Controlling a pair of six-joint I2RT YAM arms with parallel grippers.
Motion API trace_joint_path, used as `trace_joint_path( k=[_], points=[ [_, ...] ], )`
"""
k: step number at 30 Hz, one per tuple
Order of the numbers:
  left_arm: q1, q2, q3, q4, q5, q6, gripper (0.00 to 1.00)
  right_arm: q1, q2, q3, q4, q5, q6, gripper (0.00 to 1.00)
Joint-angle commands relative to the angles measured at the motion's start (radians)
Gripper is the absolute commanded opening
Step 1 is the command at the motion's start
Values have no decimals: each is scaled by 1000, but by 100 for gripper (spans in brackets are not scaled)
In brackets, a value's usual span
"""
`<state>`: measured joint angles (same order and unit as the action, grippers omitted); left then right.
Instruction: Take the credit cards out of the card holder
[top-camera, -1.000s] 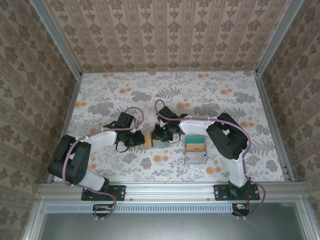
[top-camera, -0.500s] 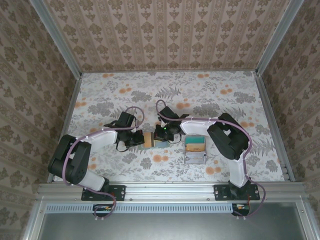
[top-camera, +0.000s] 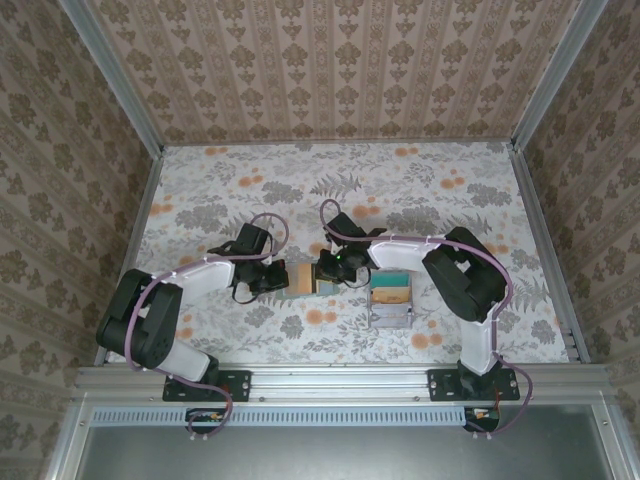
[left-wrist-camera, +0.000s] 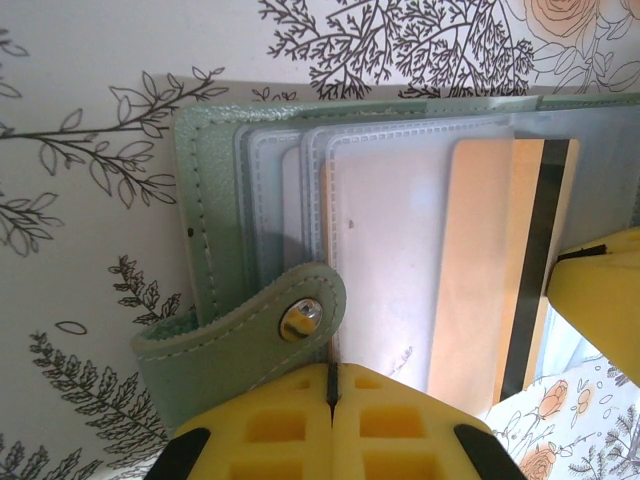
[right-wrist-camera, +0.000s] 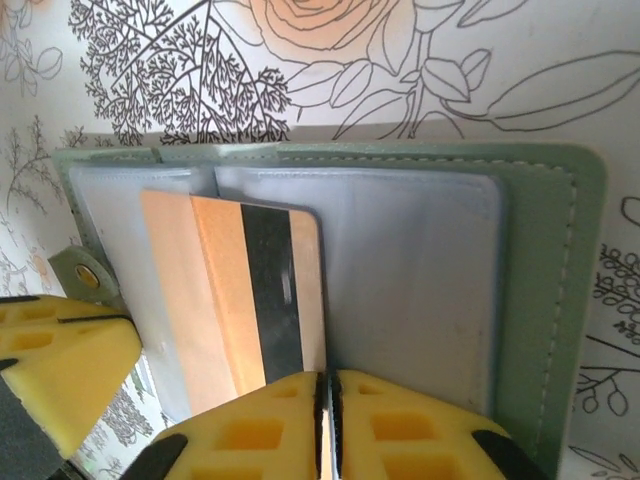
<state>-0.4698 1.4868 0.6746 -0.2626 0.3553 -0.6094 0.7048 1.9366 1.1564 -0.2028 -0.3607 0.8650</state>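
**A:** Where is the card holder (right-wrist-camera: 420, 290) sitting, and how is it looking?

**B:** It is lying open and flat on the flowered table (top-camera: 250, 190), near the middle, between the two grippers. It is showing a stitched grey-green cover, blue-grey inner panels and clear sleeves. A snap tab (left-wrist-camera: 270, 320) is folding over its edge.

**A:** What are the jaws doing?

**B:** The left gripper (left-wrist-camera: 330, 400), at nine o'clock of the holder, is clenching tight on the holder's edge. The right gripper (right-wrist-camera: 327, 410), at about two o'clock, is pinching the edge of an orange credit card (right-wrist-camera: 230, 290) with a black stripe. The card is sticking partway out of a sleeve.

**A:** Any containers?

**B:** A grey tray (top-camera: 391, 318) is sitting at four o'clock of the holder, close beside it. It is holding a tan piece, with a teal piece beyond that.

**A:** Anything hard to make out?

**B:** The card's near end is disappearing between the right fingers. The other sleeves are overlapping, so I cannot tell what they are holding.
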Motion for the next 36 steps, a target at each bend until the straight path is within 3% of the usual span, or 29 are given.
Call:
trace_joint_path(
  k=[1,14,24,36],
  points=[
    [7,47,-13,-75,-59,-1,0,-1,-15,-9,22,-15,-5,26],
    [7,53,-9,-73,-49,-1,0,4,27,-43,122,-41,33,31],
    [7,57,-7,-80,-53,7,0,-14,2,-73,130,-16,30,11],
    [40,62,-3,-80,-44,21,0,-87,-73,-107,16,-14,-81,10]
  ],
)
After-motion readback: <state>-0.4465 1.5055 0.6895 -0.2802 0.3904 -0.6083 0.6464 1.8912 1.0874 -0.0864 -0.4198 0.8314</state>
